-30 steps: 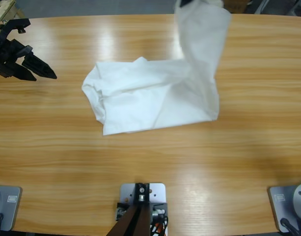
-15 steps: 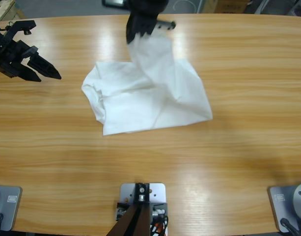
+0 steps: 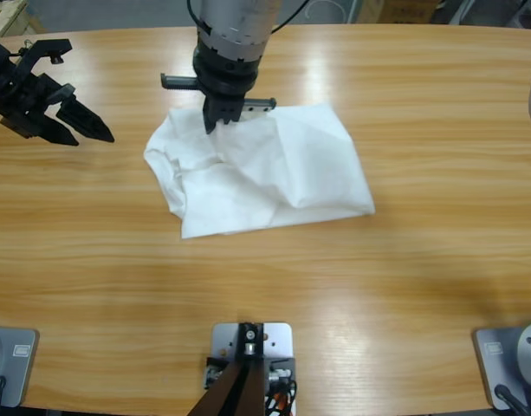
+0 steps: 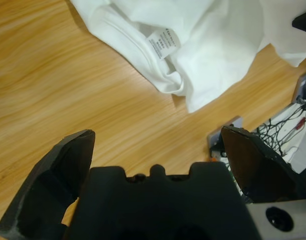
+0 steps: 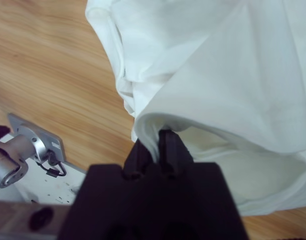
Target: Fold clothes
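From the high view: the flap of the plain white cotton T-shirt that hung raised near the top edge a second ago is now carried across and down, and the right gripper is still well above the shirt's upper-left part, pinching the hem. The shirt lies in the middle of the long wooden bench, its long axis running left to right and slightly upward, the bunched collar end pointing left. The left gripper hovers well apart, near the left edge, spread wide and empty.

Left wrist view: the black jaws stand far apart with nothing between them; the collar with its label lies ahead on the wood.

Right wrist view: the jaws are pressed together on a fold of white cloth, well above the layers beneath.

This looks like the closing of a sideways fold. The next move calls for lowering the hem and letting it go flat and square on the lower layer, then lifting clear without dragging it.
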Tool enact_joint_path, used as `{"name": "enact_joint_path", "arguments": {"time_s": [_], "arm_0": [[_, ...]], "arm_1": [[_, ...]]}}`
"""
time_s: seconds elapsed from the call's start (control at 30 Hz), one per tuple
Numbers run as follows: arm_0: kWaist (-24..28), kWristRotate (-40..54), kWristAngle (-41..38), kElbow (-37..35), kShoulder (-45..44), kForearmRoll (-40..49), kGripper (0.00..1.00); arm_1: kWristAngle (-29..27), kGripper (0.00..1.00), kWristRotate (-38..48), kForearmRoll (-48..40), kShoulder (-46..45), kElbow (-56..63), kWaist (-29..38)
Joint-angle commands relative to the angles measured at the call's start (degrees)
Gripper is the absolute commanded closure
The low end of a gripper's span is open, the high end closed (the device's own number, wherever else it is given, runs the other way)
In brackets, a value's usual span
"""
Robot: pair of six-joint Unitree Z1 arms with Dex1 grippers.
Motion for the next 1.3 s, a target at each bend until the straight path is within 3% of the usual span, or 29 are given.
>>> {"name": "enact_joint_path", "arguments": {"time_s": [0.03,0.5,0.53,0.57,0.6,0.63,1.0,1.2,1.3], "arm_0": [[-1.0,-0.2,-0.9,0.3,2.8,0.6,0.002],[-1.5,-0.1,-0.9,0.4,3.2,0.5,0.002],[-1.5,-0.1,-0.9,0.4,3.2,0.5,0.001],[-1.5,-0.1,-0.9,0.4,3.2,0.5,0.001],[-1.5,-0.1,-0.9,0.4,3.2,0.6,0.004],[-1.5,-0.1,-0.9,0.4,3.2,0.5,0.001],[-1.7,-0.1,-0.8,0.5,3.3,0.6,0.000],[-5.1,0.3,-0.5,0.2,0.7,0.4,0.004],[-7.4,0.0,0.1,1.9,0.7,-1.5,0.004]], "arm_1": [[1.5,1.000,-0.8,1.6,4.4,-26.4,0.9],[5.8,1.000,-2.7,-3.2,4.2,-28.4,1.0],[6.5,0.857,-2.9,-3.6,4.3,-28.4,1.0],[7.1,0.343,-3.1,-3.8,4.4,-28.4,1.0],[7.8,0.069,-3.4,-4.0,4.5,-28.4,1.0],[8.8,0.000,-3.7,-4.3,4.7,-28.5,1.0],[8.6,0.000,-5.0,-4.4,2.8,-29.2,1.0],[-6.0,0.000,-7.4,6.1,-3.9,-28.0,-1.2],[-10.8,0.000,-8.8,6.1,-10.3,-19.3,-2.7]]}}
